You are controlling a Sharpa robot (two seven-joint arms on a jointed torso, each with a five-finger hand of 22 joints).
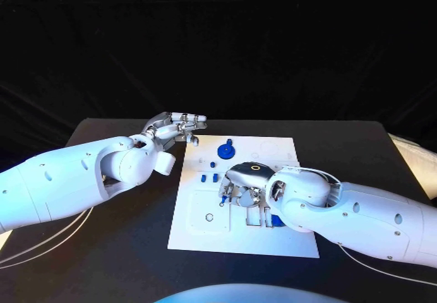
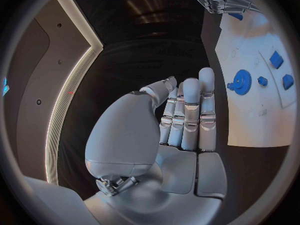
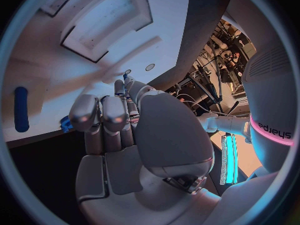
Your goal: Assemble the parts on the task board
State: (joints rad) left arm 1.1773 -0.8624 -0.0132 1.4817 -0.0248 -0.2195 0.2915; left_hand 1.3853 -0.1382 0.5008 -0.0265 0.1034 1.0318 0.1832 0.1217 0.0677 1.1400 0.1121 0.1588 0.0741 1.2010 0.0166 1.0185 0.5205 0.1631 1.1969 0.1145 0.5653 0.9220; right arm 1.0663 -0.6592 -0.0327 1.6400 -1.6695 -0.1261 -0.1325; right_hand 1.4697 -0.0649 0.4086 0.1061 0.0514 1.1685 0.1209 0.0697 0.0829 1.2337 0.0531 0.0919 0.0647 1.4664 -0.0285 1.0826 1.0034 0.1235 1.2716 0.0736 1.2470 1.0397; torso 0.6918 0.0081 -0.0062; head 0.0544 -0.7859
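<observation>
Over the middle of the white board [image 1: 273,243], the right hand [image 1: 241,186] is reaching down, fingers curled together over a small blue piece [image 1: 222,201]; I cannot tell if it is pinching it. Maybe it is lining the piece up with a slot. At about twelve o'clock on the board, a blue gear [image 1: 226,150] is lying flat, and two blue blocks [image 1: 210,178] are waiting left of the middle. At eleven o'clock, the left hand [image 1: 171,131] is hovering off the board edge, fingers pressed together, holding nothing, likely keeping out of the way
</observation>
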